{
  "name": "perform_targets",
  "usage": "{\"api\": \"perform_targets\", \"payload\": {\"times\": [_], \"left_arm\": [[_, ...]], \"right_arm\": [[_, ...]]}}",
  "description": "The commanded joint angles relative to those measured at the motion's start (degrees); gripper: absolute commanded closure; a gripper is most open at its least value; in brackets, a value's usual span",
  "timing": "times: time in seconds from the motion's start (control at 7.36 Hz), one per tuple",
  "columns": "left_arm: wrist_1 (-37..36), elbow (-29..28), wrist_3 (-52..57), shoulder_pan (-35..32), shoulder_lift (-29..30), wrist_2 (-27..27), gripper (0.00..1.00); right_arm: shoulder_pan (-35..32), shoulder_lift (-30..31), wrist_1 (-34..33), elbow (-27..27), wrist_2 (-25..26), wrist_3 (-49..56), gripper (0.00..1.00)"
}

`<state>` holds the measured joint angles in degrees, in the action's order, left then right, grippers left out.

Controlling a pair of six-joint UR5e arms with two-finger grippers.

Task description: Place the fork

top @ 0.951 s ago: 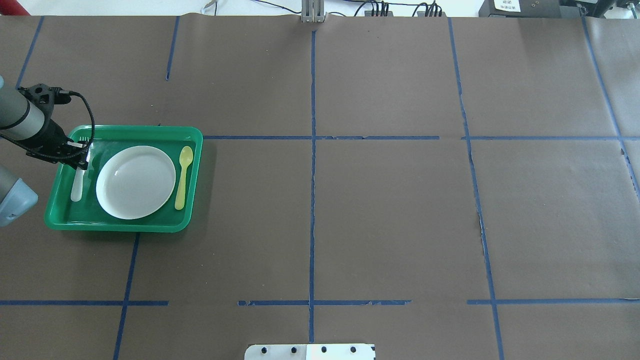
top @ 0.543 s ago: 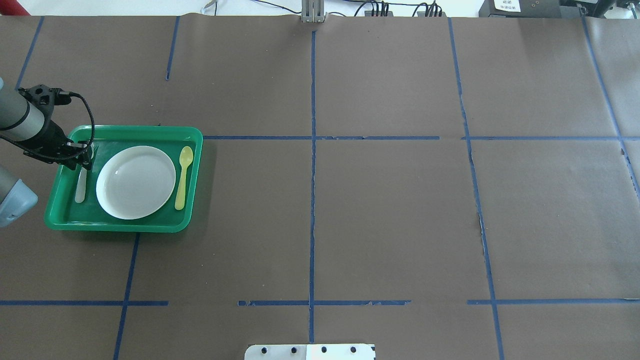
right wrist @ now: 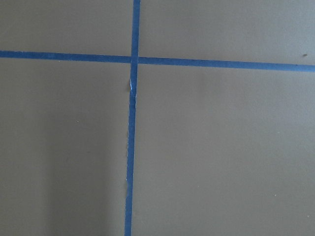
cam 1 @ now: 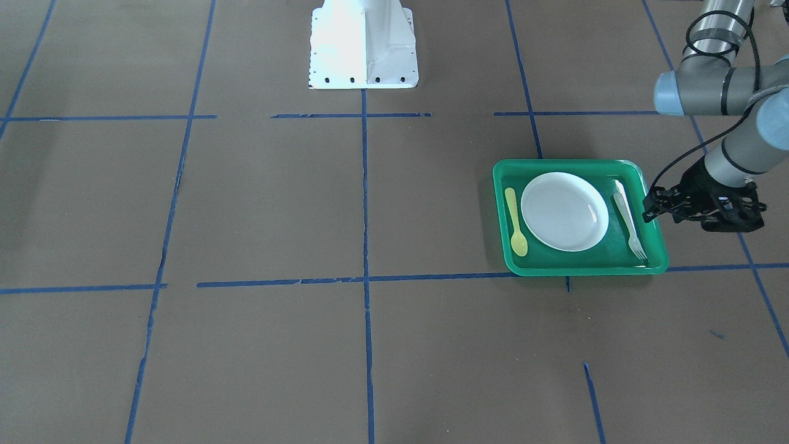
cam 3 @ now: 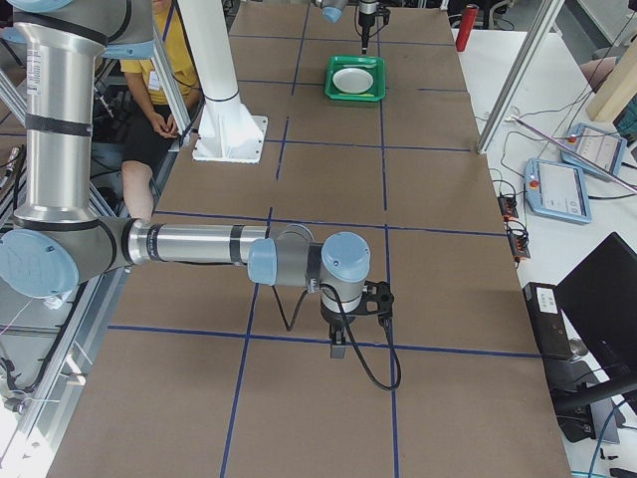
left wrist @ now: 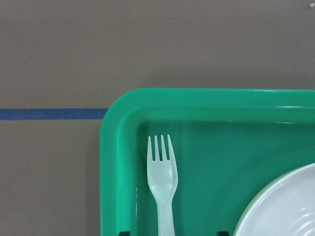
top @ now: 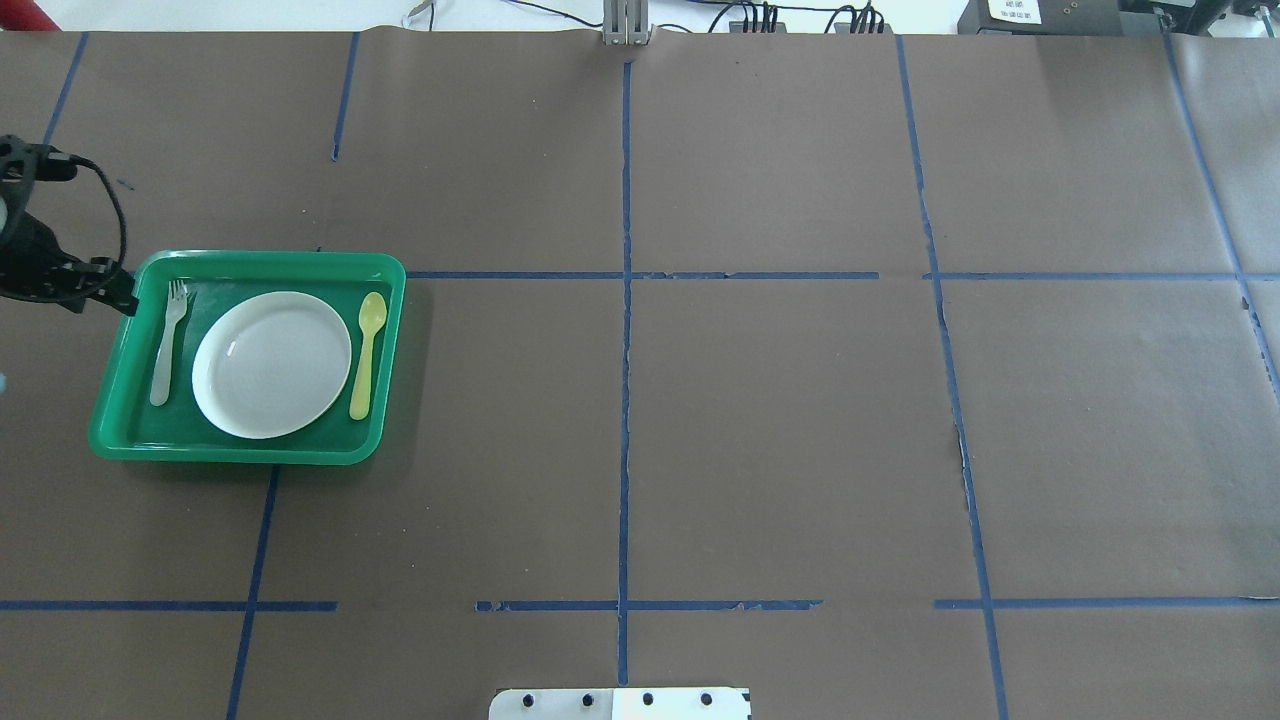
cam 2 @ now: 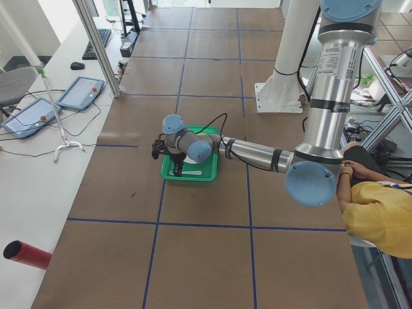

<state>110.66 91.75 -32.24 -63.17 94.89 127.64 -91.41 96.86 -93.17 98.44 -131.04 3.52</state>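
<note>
The pale white plastic fork (top: 165, 345) lies flat in the green tray (top: 250, 455), just left of the white plate (top: 272, 365), tines toward the far side. It also shows in the front view (cam 1: 627, 223) and the left wrist view (left wrist: 162, 187). My left gripper (top: 118, 297) hangs above the tray's left side, clear of the fork, open and empty; it also shows in the front view (cam 1: 650, 206). My right gripper (cam 3: 338, 351) shows only in the exterior right view, over bare table far from the tray. I cannot tell whether it is open or shut.
A yellow plastic spoon (top: 366, 350) lies in the tray on the plate's right side. The table is brown paper with blue tape lines. The robot's base plate (top: 620, 703) sits at the near edge.
My left gripper was over the fork's upper part inside the tray. It has let the fork go and risen, still above the tray. The fork lies fully in view.
</note>
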Motion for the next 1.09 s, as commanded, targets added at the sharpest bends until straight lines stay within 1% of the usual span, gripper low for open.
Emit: {"api": "perform_targets", "payload": {"times": [0.0, 0.14, 0.27, 0.41, 0.54, 0.68, 0.81, 0.95], "left_arm": [[-0.27, -0.08, 18.0, -9.46, -5.31, -0.02, 0.31], [-0.45, -1.39, 26.09, -15.78, -6.98, 1.28, 0.3], [-4.02, -3.83, 33.4, -22.54, -7.0, 4.69, 0.3], [-10.75, -4.82, 42.61, -27.65, -6.3, 4.81, 0.3], [-16.13, -4.74, 44.79, -29.79, -4.91, 4.9, 0.28], [-21.23, -4.74, 43.59, -30.16, -2.37, 5.16, 0.22], [-26.06, -4.3, 42.1, -30.34, -0.86, 5.95, 0.01], [-28.2, -2.21, 42.17, -32.87, -0.85, 5.87, 0.0]], "right_arm": [[0.0, 0.0, 0.0, 0.0, 0.0, -0.09, 0.0], [0.0, 0.0, 0.0, 0.0, 0.0, -0.09, 0.0], [0.0, 0.0, 0.0, 0.0, 0.0, 0.0, 0.0], [0.0, 0.0, 0.0, 0.0, 0.0, 0.0, 0.0], [0.0, 0.0, 0.0, 0.0, 0.0, 0.0, 0.0], [0.0, 0.0, 0.0, 0.0, 0.0, 0.0, 0.0], [0.0, 0.0, 0.0, 0.0, 0.0, 0.0, 0.0], [0.0, 0.0, 0.0, 0.0, 0.0, 0.0, 0.0]]}}
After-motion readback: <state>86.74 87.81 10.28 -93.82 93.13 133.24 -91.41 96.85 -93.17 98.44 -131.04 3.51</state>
